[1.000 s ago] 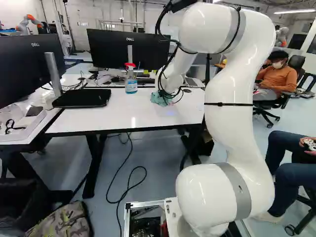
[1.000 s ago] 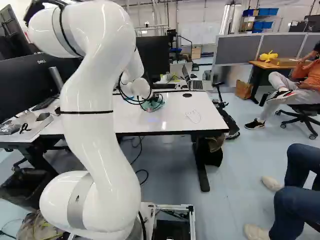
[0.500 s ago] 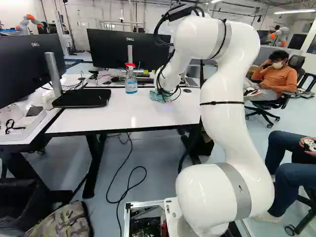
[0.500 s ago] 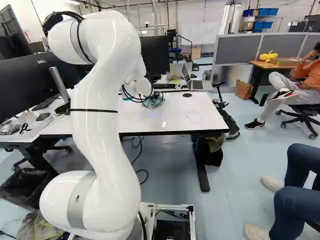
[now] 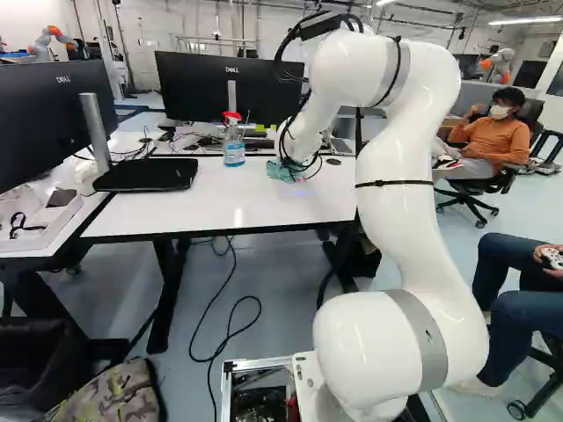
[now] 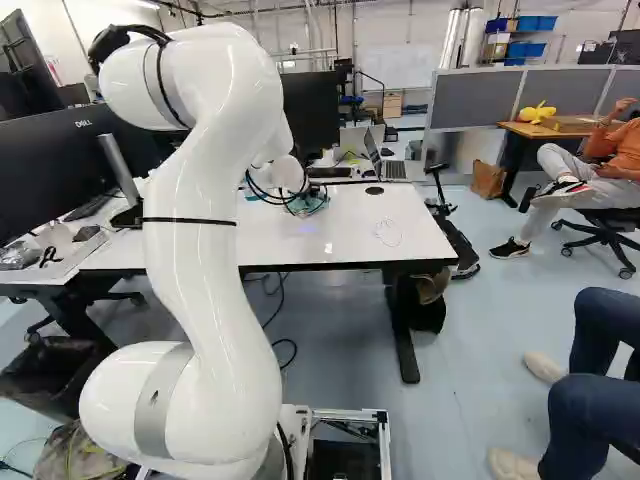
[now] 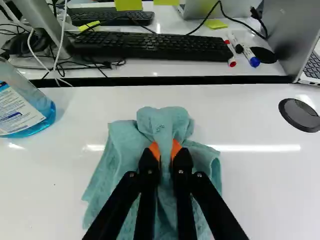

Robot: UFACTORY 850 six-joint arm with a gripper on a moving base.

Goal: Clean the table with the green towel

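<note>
Your pincer (image 7: 165, 152) is clamped on the green towel (image 7: 122, 150), a gathered fold squeezed between its orange pads, the rest spread loosely on both sides. The towel is on the white worktop (image 7: 270, 200), between the spray bottle (image 7: 22, 107) and the round black cap (image 7: 300, 115), touching neither.

Expect next to no weight and no stiffness. The cloth looks thin and limp, so it should trail, crease and bunch rather than push straight; it can't break, and your worry is the fold creeping out of the pads if a corner drags. Holding the thick fold near the middle looks right for wiping, since cloth hangs to each side. If you must take it again, pinch there, not at a thin edge.

You look to be at the wiping stage. In the right base view a faint drawn outline (image 6: 388, 232) shows on the worktop, well apart from the towel, so your next strokes probably belong there, pressed lightly and kept off the bottle.
</note>
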